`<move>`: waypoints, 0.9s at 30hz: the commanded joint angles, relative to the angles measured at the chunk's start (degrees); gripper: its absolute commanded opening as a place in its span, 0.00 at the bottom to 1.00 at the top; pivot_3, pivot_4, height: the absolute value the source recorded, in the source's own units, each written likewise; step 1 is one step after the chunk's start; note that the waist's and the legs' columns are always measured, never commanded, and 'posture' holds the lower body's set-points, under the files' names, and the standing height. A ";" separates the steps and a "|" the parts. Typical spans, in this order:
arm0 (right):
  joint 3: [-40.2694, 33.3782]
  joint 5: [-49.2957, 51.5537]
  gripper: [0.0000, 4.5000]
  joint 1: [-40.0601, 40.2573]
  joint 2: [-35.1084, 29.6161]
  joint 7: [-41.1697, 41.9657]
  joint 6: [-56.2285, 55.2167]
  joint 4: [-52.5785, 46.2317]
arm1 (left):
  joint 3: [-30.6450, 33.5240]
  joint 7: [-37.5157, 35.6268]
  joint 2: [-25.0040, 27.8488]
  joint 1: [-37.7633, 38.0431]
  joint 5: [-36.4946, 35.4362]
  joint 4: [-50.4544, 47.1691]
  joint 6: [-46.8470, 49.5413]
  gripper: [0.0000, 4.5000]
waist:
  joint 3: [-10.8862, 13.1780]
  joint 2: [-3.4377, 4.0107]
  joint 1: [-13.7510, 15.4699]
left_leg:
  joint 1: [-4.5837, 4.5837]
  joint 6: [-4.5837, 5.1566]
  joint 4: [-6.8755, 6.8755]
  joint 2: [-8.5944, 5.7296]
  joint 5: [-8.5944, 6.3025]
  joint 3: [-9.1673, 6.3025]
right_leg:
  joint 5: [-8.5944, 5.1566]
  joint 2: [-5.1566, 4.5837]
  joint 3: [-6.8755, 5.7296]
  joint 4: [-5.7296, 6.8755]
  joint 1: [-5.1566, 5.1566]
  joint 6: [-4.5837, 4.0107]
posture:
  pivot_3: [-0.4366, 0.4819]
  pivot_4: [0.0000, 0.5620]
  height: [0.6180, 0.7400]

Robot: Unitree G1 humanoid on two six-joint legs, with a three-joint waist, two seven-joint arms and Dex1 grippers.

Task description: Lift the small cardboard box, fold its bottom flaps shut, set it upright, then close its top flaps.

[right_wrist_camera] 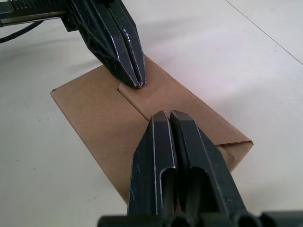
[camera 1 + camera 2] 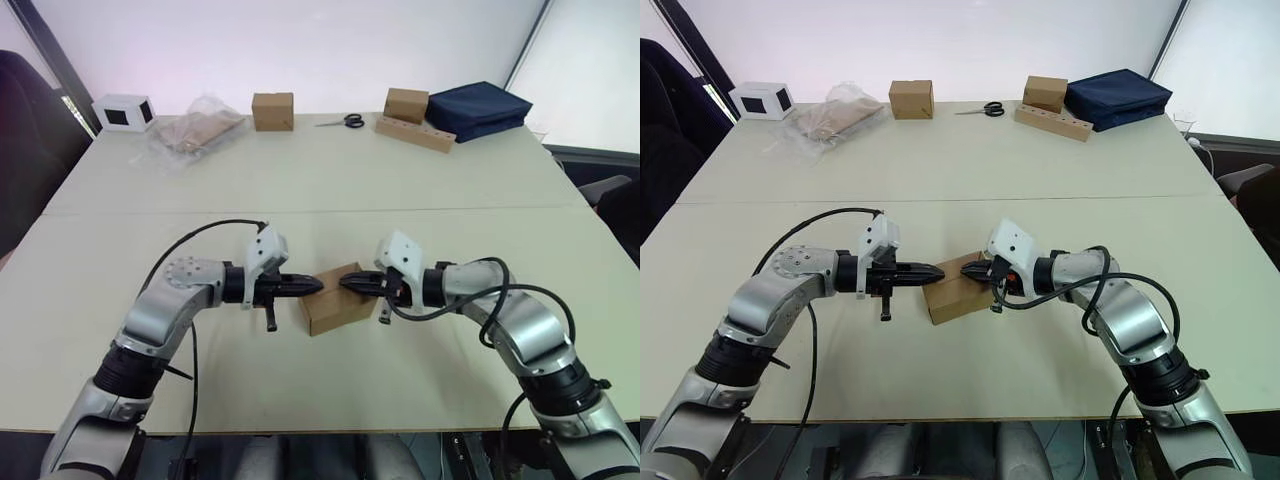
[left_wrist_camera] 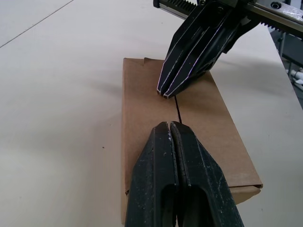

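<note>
The small cardboard box (image 2: 335,308) stands on the table in front of me, its top flaps folded flat with a seam down the middle (image 3: 142,109). From the left, my left gripper (image 2: 318,285) reaches in, shut, with its tips resting on the box's top near the seam. My right gripper (image 2: 344,282) comes from the right, also shut, tips on the same top face. The two sets of tips nearly meet over the seam, as the left wrist view (image 3: 169,124) and right wrist view (image 1: 168,113) show. Neither gripper holds anything.
Along the table's far edge are a white box with a dark window (image 2: 123,111), a plastic-wrapped stack (image 2: 197,130), a brown box (image 2: 272,111), scissors (image 2: 346,121), another brown box (image 2: 406,104) on a wooden block (image 2: 415,133), and a navy bag (image 2: 478,108).
</note>
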 commanded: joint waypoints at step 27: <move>-30.85 24.48 0.02 31.17 -2.53 -5.69 6.66 -20.21 | 27.83 12.71 11.20 31.89 -22.03 -33.55 19.35 0.00 | 0.02 0.04 0.32 | 0.04 0.11 -0.08 0.06 -0.07 -0.05 | 0.00 -0.03 0.11 -0.14 0.07 0.00 | 0.48 0.27 1.00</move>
